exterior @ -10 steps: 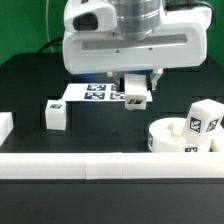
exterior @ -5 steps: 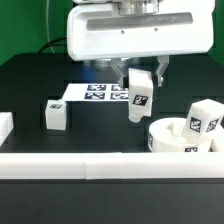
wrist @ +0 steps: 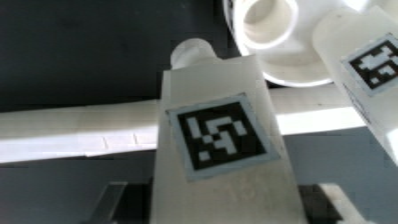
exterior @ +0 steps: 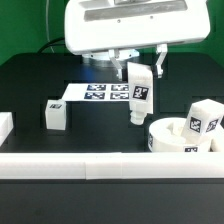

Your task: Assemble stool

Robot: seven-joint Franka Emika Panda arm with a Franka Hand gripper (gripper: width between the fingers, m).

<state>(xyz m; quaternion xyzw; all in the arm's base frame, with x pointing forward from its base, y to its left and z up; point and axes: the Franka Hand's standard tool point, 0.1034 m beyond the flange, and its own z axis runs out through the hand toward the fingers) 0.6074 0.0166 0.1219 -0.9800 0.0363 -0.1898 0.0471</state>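
My gripper [exterior: 140, 68] is shut on a white stool leg [exterior: 139, 96] and holds it upright in the air, above the table and over the near edge of the marker board [exterior: 92, 93]. In the wrist view the held leg [wrist: 217, 130] fills the middle, tag facing the camera, between my fingers [wrist: 118, 192]. The round ring-shaped seat [exterior: 172, 138] lies at the exterior view's right, a little below and right of the held leg. A second leg [exterior: 204, 121] stands at the seat's right side. A third leg [exterior: 55, 114] stands at the left.
A long white border rail [exterior: 100, 164] runs along the front edge and also shows in the wrist view [wrist: 71, 130]. Another white rail end [exterior: 4, 125] sits at the far left. The tabletop is black.
The gripper has risen with the leg. The leg, tilted and low over the marker board a second ago, now hangs upright and higher.
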